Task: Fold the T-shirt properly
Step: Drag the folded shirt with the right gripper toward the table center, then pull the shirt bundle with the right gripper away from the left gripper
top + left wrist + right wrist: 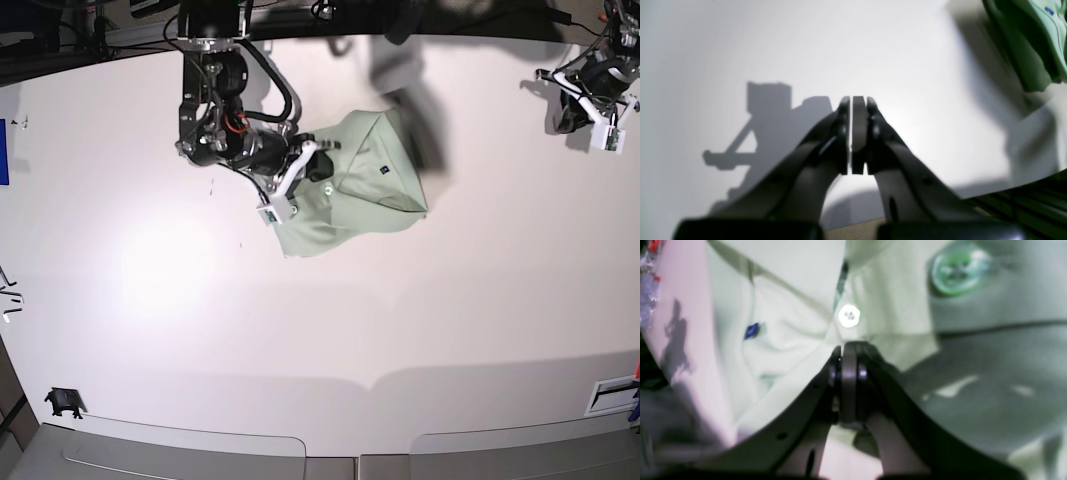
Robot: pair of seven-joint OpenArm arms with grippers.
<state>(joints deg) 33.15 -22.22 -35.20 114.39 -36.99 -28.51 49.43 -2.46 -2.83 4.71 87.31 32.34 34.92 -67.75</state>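
You have the shirt (355, 185) lying bunched and partly folded on the white counter (320, 320), in the upper middle of the base view, a little right of centre. Its pale sage-green cloth forms a rough wedge, with the tiny dark blue tag (382, 170) showing near the middle of the upper layer.

Your right gripper (318, 178) is at the left side of the garment in the base view, down on the cloth near the collar. In the right wrist view its fingers (848, 380) are pressed together with no gap, and the tips sit just below a small white button (849, 316); whether any cloth is pinched between them you cannot tell from these pictures. A second, greenish button (957, 271) shows blurred in the upper right of that view, and the blue tag (751, 330) lies to the left.

Your left gripper (590, 95) is in the far upper right corner of the base view, well apart from the shirt. In the left wrist view its fingers (858, 133) are closed on nothing, above bare counter, with a fold of the shirt (1037, 43) only in the upper right corner.
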